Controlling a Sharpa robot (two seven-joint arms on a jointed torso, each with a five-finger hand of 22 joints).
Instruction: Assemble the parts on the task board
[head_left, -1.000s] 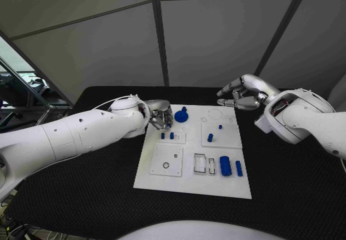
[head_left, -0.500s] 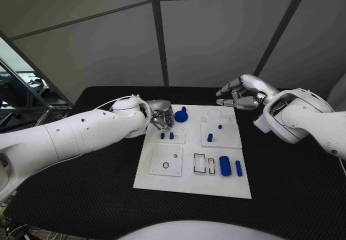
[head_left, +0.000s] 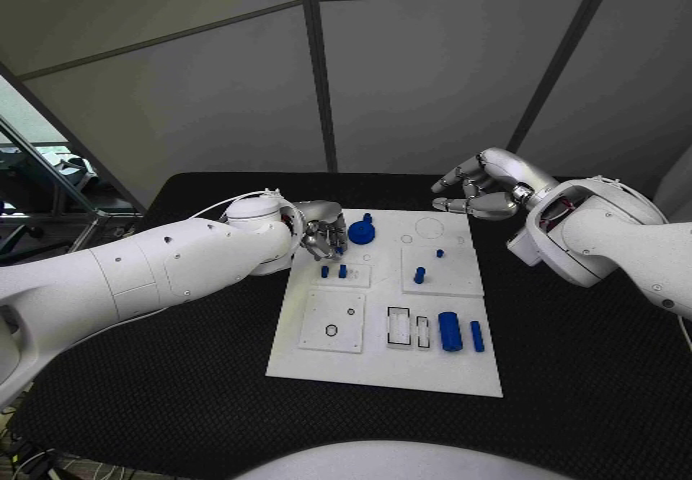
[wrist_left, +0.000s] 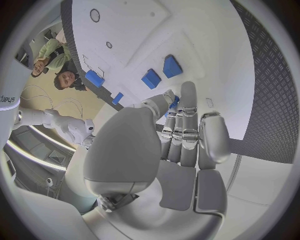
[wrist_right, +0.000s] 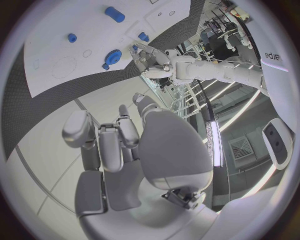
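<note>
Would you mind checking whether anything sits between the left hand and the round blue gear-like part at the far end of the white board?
Nothing visible does: the left hand hovers right beside the round blue gear-like part on the white task board.

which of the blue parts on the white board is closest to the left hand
The small blue piece right at the left hand's fingertips. The other blue parts lie farther away on the board.

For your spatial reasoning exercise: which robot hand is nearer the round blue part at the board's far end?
Left. The left hand sits right beside the round blue part; the right hand hovers beyond the task board's far right corner.
</note>
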